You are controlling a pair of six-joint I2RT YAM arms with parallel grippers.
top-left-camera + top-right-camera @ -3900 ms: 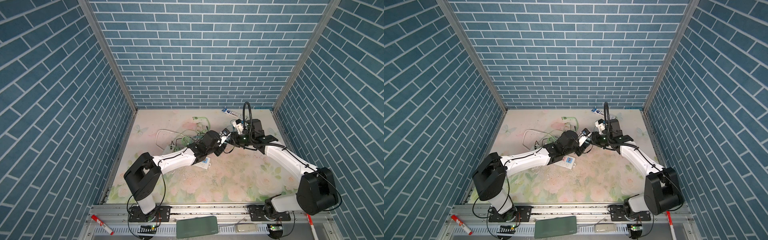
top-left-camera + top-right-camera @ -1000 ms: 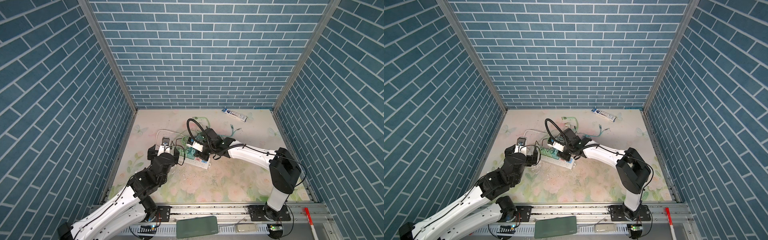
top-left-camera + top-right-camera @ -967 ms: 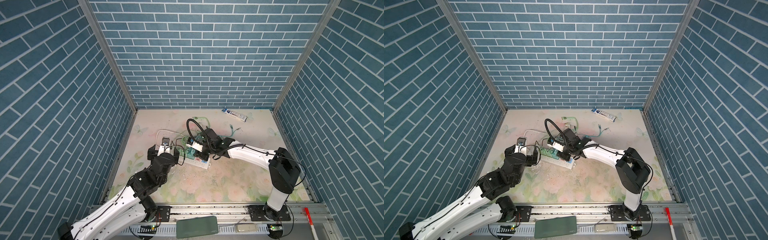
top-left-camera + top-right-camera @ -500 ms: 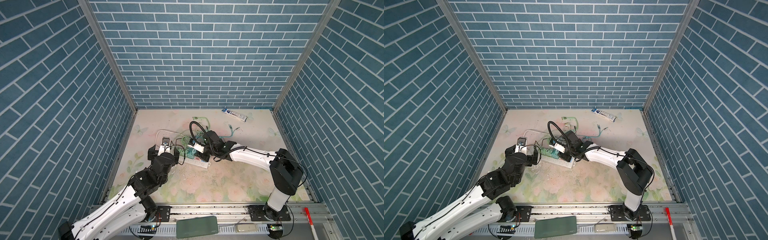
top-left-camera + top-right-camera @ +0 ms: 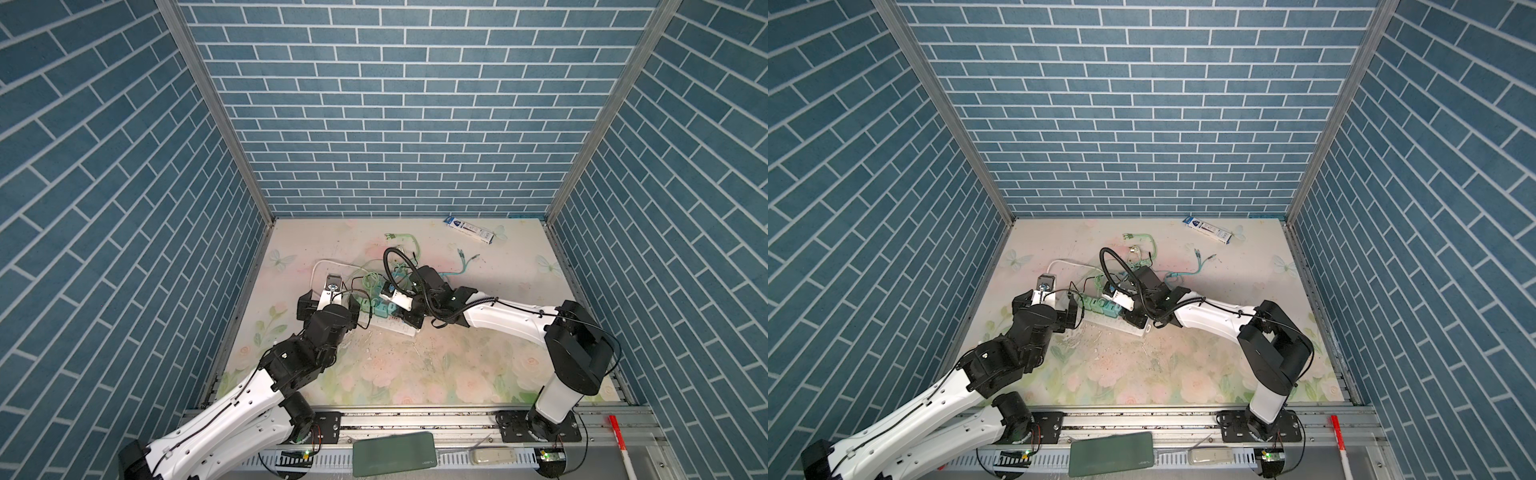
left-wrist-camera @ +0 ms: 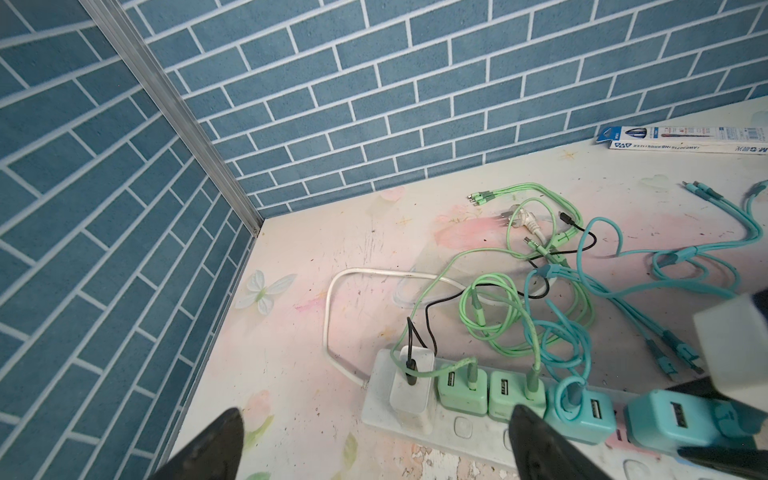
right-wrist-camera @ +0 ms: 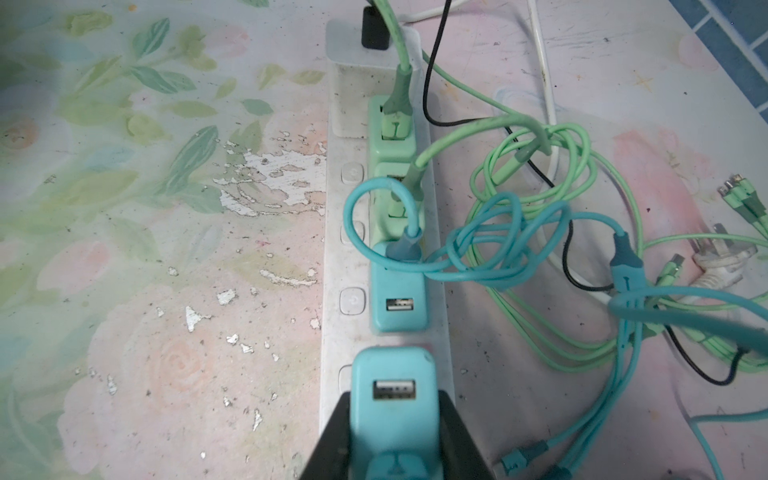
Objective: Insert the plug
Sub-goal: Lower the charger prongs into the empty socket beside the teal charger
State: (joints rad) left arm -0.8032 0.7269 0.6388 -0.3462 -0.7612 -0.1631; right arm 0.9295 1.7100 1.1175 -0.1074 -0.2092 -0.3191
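A white power strip (image 5: 395,327) (image 5: 1129,328) lies on the floral mat. One white, two green and one teal charger stand plugged in a row on the strip (image 7: 336,266). My right gripper (image 7: 394,419) is shut on a teal plug (image 7: 392,399) with a USB port. It holds the plug upright over the strip, next to the plugged teal charger (image 7: 398,301). The plug's prongs are hidden. In the left wrist view the same plug (image 6: 669,419) stands at the strip's (image 6: 376,399) far end. My left gripper (image 6: 374,419) (image 5: 331,301) hangs open near the strip's cord end, holding nothing.
Green and teal cables (image 7: 523,216) tangle beside the strip, along with a loose white mains plug (image 6: 523,218). A pen box (image 5: 469,228) lies by the back wall. On the front rail sit a green pad (image 5: 392,457) and a red marker (image 5: 617,436).
Over the last second my right arm has shifted slightly along the strip, plug still held. My left arm has stayed put, open. Seconds earlier both grippers met further right.
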